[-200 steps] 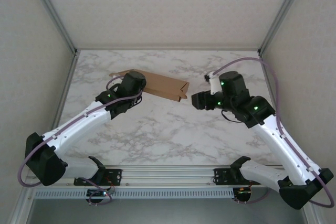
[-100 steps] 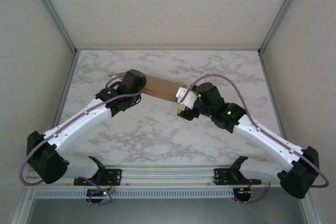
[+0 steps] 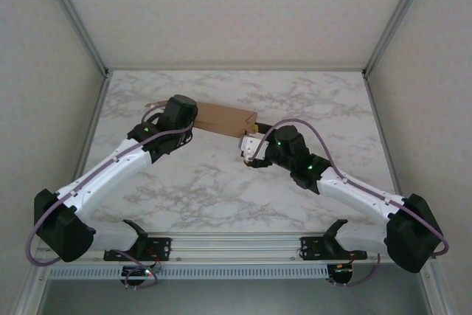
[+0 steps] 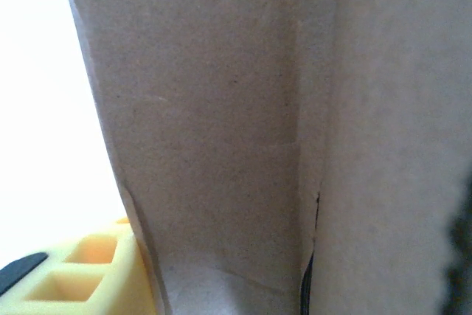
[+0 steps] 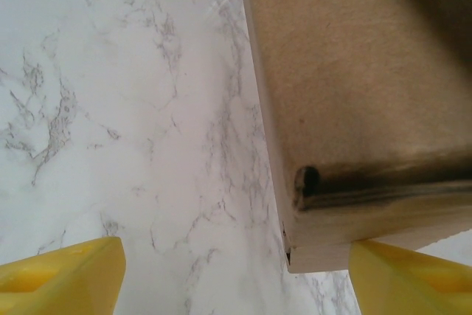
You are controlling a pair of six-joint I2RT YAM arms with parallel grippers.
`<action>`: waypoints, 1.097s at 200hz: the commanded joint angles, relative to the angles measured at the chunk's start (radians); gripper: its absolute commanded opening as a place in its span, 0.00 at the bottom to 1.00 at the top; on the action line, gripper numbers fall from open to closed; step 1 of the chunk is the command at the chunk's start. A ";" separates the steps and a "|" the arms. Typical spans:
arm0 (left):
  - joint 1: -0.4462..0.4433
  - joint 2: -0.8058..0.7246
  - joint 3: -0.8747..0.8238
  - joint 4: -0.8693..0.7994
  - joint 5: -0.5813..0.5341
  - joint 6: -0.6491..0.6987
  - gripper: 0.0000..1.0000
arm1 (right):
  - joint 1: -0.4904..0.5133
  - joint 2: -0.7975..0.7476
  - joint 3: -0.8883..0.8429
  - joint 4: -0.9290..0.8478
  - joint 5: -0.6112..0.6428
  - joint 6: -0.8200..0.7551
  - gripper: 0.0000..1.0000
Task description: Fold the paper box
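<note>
Now my right end effector (image 5: 236, 279) stands wide. Its two yellow fingertips (image 5: 59, 274) sit far apart, and a corner of the brown cardboard box (image 5: 354, 94) lies between them, hard against the one on the right of the wrist view. Whether that tip touches the cardboard I cannot tell. A second ago this arm was drawn back to my right, well apart from the box. It has since reached in to the box's right end.

My left end effector (image 3: 181, 112) is closed on the box's left end, as it was a second ago. In its wrist view the cardboard stands close against the one yellow pad (image 4: 81, 271) I can see.

From above, the box is held up over the marble bench (image 3: 221, 182) toward the far side, between my two arms. Earlier it slanted, with its right end nearer to me. It still slants that way but has moved a little to the left, and my left wrist has shifted with it.
</note>
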 commanded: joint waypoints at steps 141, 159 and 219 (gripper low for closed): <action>0.036 -0.063 -0.044 -0.010 0.070 0.037 0.30 | -0.078 0.084 -0.006 0.394 -0.234 0.125 0.80; 0.037 -0.063 -0.049 0.001 0.080 0.035 0.30 | -0.079 0.095 0.001 0.394 -0.270 0.133 0.76; 0.037 -0.060 -0.050 0.033 0.099 0.048 0.38 | -0.080 0.107 -0.009 0.361 -0.328 0.160 0.49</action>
